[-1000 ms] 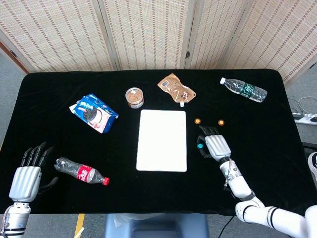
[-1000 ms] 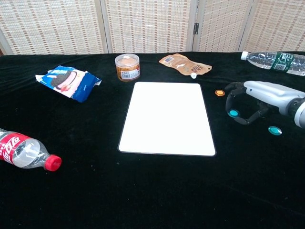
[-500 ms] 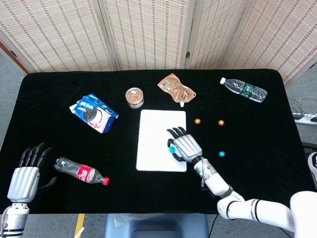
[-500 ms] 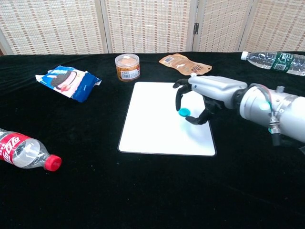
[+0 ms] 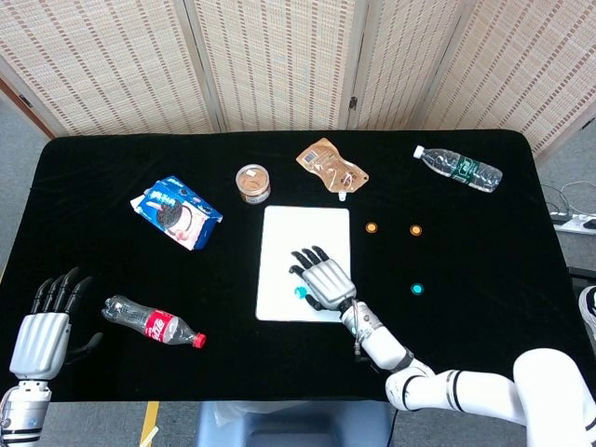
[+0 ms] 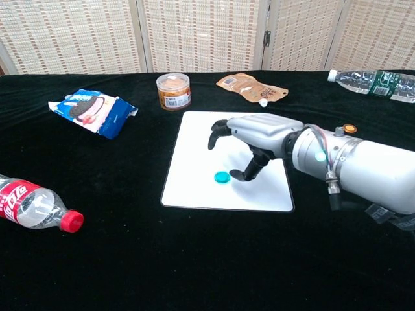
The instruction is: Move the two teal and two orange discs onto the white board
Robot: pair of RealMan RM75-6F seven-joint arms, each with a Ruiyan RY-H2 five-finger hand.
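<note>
The white board (image 5: 307, 228) (image 6: 194, 155) lies mid-table. One teal disc (image 5: 300, 291) (image 6: 222, 176) rests flat on its near part. My right hand (image 5: 321, 277) (image 6: 256, 139) arches over the board just right of that disc, fingers apart, thumb tip close to it without touching; it holds nothing. The second teal disc (image 5: 416, 289) lies on the black cloth to the right of the board. Two orange discs (image 5: 372, 227) (image 5: 415, 230) sit further back on the cloth; the chest view shows only one orange disc (image 6: 350, 128). My left hand (image 5: 42, 335) hovers open at the near left.
A cola bottle (image 5: 154, 324) (image 6: 32, 206) lies near the left hand. A cookie pack (image 5: 177, 212) lies to the back left of the board; a small jar (image 5: 252, 183) and a brown pouch (image 5: 331, 167) stand behind the board. A water bottle (image 5: 458, 168) lies at the far right.
My right hand has moved left and nearer across the board and let go of the teal disc, which now lies on the board. The left hand has barely shifted.
</note>
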